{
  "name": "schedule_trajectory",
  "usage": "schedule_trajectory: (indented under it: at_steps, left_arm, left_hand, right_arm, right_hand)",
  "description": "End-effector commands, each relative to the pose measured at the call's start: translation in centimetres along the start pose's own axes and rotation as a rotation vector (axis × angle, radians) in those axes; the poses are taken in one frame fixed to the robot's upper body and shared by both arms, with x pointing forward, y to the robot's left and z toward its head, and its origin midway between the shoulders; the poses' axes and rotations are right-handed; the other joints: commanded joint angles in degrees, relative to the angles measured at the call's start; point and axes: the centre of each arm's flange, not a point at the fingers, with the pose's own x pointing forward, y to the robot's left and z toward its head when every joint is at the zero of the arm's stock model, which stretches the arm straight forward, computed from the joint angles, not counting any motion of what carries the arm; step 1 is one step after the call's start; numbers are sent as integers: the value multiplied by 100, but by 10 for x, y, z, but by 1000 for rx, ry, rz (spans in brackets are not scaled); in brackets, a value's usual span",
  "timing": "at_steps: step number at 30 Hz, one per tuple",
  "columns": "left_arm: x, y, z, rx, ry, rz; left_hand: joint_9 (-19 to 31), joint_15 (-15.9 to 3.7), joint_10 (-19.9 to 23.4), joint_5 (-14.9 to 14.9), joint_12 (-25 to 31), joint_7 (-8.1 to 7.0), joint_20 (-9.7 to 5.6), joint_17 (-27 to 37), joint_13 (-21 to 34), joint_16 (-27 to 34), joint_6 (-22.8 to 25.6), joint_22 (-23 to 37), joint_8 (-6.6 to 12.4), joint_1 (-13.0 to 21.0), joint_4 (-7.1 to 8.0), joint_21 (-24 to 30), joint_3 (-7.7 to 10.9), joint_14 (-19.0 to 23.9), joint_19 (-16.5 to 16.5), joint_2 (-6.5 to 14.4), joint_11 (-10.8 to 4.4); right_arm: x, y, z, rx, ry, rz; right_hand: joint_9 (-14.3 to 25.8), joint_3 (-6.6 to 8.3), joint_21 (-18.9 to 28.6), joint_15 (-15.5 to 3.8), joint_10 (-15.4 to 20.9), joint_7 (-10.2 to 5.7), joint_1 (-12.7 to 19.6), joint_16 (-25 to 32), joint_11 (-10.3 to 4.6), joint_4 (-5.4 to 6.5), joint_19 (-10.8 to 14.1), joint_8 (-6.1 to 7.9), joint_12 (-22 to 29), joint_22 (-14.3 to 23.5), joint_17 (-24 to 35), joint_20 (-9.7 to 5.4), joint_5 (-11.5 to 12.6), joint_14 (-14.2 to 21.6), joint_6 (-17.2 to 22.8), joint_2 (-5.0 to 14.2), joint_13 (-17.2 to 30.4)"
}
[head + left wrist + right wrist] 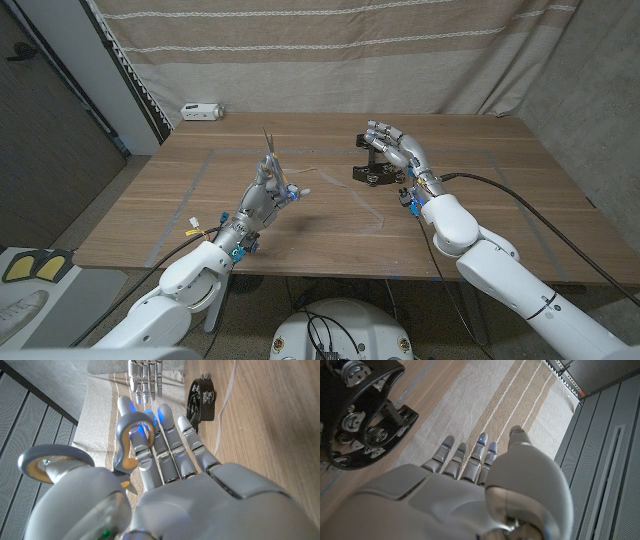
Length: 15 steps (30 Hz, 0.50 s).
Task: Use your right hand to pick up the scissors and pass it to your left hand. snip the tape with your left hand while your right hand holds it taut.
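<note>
My left hand [268, 196] grips the scissors [272, 158], blades up, over the table's [480, 215] left half. My right hand [395, 148] hovers open-fingered beside the black tambourine, mid-table toward the far edge. Next I pinch the tape end and draw it taut before cutting.

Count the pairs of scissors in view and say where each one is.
1. The scissors are held in the left hand above the table's left half, blades pointing up; their grey handles show around its fingers.
</note>
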Motion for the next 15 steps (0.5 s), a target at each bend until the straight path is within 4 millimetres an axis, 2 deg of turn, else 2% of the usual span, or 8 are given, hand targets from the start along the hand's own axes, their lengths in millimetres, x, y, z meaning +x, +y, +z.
schedule_trajectory:
  at_steps: [1, 2, 5, 11, 14, 15]
  left_arm:
    - [-5, -2, -4, -9, -2, 6]
    - [-5, -2, -5, -8, -3, 7]
    - [-6, -3, -5, -11, -2, 9]
    - [-7, -2, -7, -14, 0, 11]
    - [-7, -2, -8, -18, 0, 11]
    - [-6, -2, -9, -20, -2, 9]
  left_hand:
    - [17, -313, 397, 46, 170, 468, -58, 2, 18, 31, -415, 27, -18, 73, 1, -42, 10, 12, 5, 28, -384]
    - [18, -315, 397, 48, 175, 470, -59, 2, 25, 31, -415, 27, -18, 74, 1, -45, 10, 12, 1, 29, -391]
    - [17, -308, 391, 56, 179, 466, -57, 21, 26, 41, -412, 31, -22, 79, 5, -57, 10, 0, -7, 30, -386]
    - [22, -301, 385, 72, 188, 459, -56, 8, 25, 34, -407, 39, -27, 91, 10, -74, 12, -13, -8, 34, -396]
    - [31, -307, 376, 84, 191, 457, -58, 7, 20, 42, -400, 44, -26, 100, 14, -88, 13, -3, -6, 36, -407]
    - [25, -306, 386, 88, 182, 456, -58, 2, -3, 39, -398, 46, -31, 103, 15, -90, 15, -8, -4, 41, -406]
  right_arm:
    - [2, 9, 0, -133, 37, 4]
    - [2, 10, 0, -132, 44, 4]
    - [2, 13, -1, -166, 52, 10]
    - [2, 16, -2, -197, 68, 24]
    - [2, 17, -1, -216, 68, 24]
    - [2, 17, -1, -221, 66, 30]
  right_hand:
    - [10, 8, 9, -458, 49, 8, 41, 70, 2, -69, 181, 16, 41, 16, 24, -25, 26, 159, 27, -10, 18]
    - [11, -1, 73, -514, 88, 19, 50, 132, 13, -89, 402, 18, 60, 19, 27, 137, 11, 340, 32, -27, 26]
    - [11, -11, 114, -616, 1, 10, 79, 187, -51, -126, 580, 9, 28, 13, 19, 282, -2, 531, 11, -57, 33]
    - [11, -4, 85, -673, -124, -18, 92, 198, -53, -134, 540, -26, -18, 18, 47, 311, -6, 548, -83, -33, 38]
    - [12, -1, 91, -715, -132, -14, 91, 221, -36, -132, 570, -25, -19, 24, 74, 235, -8, 579, -88, -16, 41]
    - [10, -1, 140, -738, -140, 2, 100, 253, 39, -142, 719, -22, -20, 37, 122, -63, -17, 603, -98, -11, 44]
